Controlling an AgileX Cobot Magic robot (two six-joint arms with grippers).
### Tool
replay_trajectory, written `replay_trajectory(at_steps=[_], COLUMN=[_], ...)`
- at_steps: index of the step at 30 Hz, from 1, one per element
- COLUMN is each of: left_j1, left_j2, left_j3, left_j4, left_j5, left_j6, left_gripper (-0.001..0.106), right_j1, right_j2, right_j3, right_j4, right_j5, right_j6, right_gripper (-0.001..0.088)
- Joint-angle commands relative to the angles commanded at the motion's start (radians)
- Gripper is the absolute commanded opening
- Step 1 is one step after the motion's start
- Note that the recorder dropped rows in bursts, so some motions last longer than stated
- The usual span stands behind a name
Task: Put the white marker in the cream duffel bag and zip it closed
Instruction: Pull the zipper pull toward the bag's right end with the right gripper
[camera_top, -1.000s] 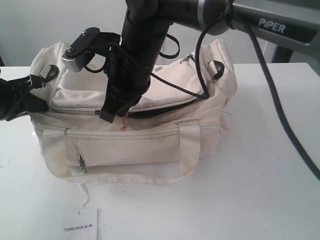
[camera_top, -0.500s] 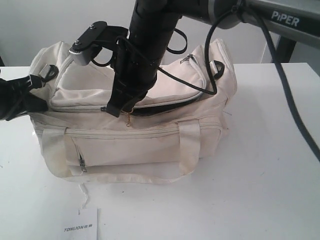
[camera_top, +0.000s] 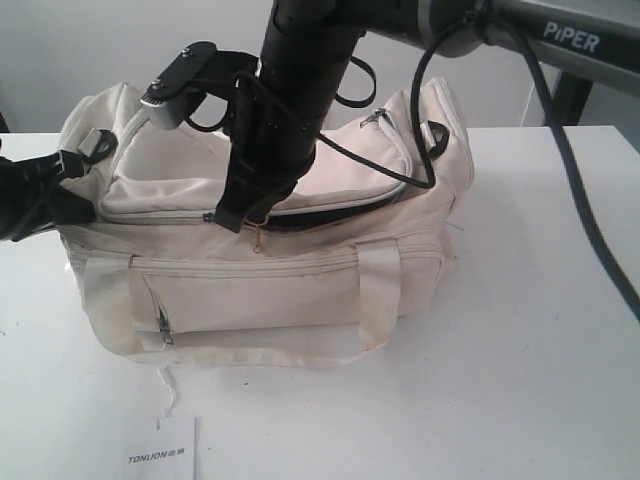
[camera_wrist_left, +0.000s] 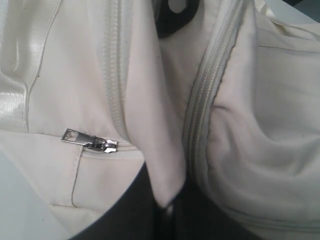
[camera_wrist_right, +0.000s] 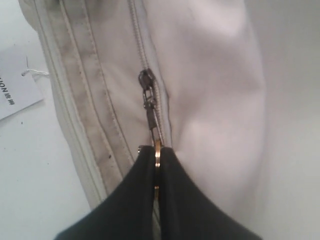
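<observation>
The cream duffel bag (camera_top: 260, 290) sits mid-frame on the counter (camera_top: 530, 330), and our arm hides part of its half-open top. Our right hand (camera_wrist_right: 156, 156) is clenched on the ring of the zipper pull (camera_wrist_right: 149, 100). The left hand (camera_top: 30, 200) is cut off at the left edge, but its grip is shut.

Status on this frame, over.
Right gripper shut on top zipper pull. Left gripper pinching cream duffel bag fabric. Zipper part open; white marker not in sight. Nothing seen blocking.
</observation>
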Motion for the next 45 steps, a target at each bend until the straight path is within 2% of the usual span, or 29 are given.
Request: replay_trajectory(at_steps=[13, 17, 27, 45], left_j1=[0.0, 0.0, 0.0, 0.0], left_j2=[0.0, 0.0, 0.0, 0.0], left_j3=[0.0, 0.0, 0.0, 0.0], left_j4=[0.0, 0.0, 0.0, 0.0], left_j5=[-0.006, -0.008, -0.015, -0.02], left_j6=[0.0, 0.0, 0.0, 0.005], left_gripper=[0.0, 0.0, 0.0, 0.0], right_j1=[-0.006, -0.006, -0.056, -0.056], right_j2=[-0.008, -0.029, -0.057, -0.076], right_j3=[0.006, 0.083, 0.083, 0.121], right_j4=[0.011, 0.003, 0.007, 0.0], right_j5=[0.0, 0.0, 0.0, 0.0], right_j6=[0.022, 0.018, 0.018, 0.018], right_gripper=[0.0, 0.0, 0.0, 0.0])
